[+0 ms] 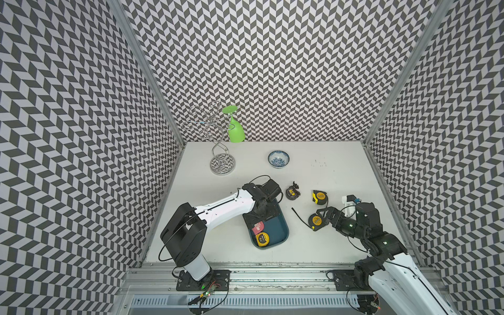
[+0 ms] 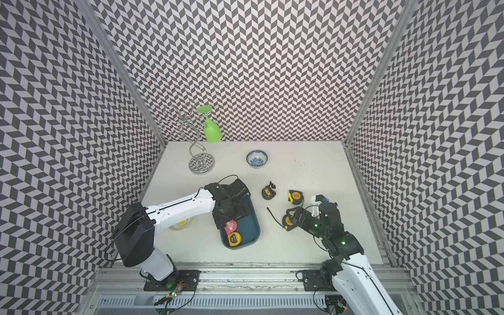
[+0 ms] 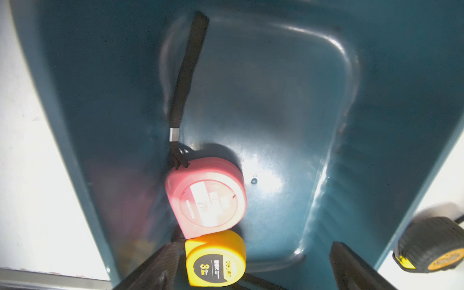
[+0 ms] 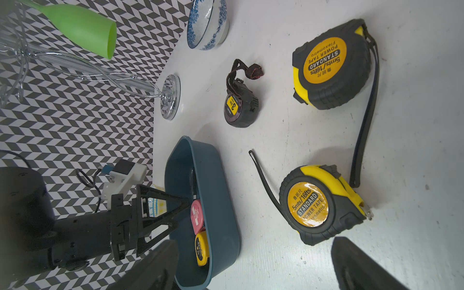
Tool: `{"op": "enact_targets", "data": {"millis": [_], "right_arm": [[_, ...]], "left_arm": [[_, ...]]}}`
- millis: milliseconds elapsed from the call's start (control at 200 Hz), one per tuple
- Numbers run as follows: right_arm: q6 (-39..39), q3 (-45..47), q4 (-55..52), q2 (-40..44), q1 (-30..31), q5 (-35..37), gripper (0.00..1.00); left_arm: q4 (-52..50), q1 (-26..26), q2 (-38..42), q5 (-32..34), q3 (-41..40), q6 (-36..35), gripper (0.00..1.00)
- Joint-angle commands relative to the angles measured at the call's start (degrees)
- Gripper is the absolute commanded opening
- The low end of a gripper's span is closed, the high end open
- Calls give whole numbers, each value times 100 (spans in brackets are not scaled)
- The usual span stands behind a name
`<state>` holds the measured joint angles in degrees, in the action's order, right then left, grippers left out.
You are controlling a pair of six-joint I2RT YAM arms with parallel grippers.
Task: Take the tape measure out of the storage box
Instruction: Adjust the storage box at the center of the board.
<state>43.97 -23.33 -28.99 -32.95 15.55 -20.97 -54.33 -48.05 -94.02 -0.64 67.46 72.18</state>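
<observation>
Three tape measures (image 1: 315,220) lie out; pink tape (image 1: 257,227), yellow tape (image 1: 262,238) sit in storage box (image 1: 281,226); left tool (image 3: 254,246), right tool (image 4: 254,242) gape wide, empty

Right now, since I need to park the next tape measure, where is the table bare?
Bare: the back right stretch of table between the bowl and the right wall, and the front strip between the storage box and the rail. Crowded: right of the box, three tape measures.

Glossy teal plastic storage box (image 3: 276,100), shiny chrome wire rack (image 1: 222,164)
</observation>
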Motion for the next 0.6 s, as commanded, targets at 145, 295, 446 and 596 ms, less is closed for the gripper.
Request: {"op": "enact_targets", "data": {"millis": [145,295,446,596], "right_arm": [[-122,-143,39,-22,-33,84,99],[-158,-163,-25,-8,-34,93,100],[-197,-145,-155,94,-33,111,100],[-222,-110,-220,161,-35,128,100]], "left_arm": [[-168,-255,-390,362,45,514,99],[-422,-418,-654,557,144,630,99],[-455,-537,-672,777,28,811,97],[-331,-549,-661,916,-66,903,97]]}}
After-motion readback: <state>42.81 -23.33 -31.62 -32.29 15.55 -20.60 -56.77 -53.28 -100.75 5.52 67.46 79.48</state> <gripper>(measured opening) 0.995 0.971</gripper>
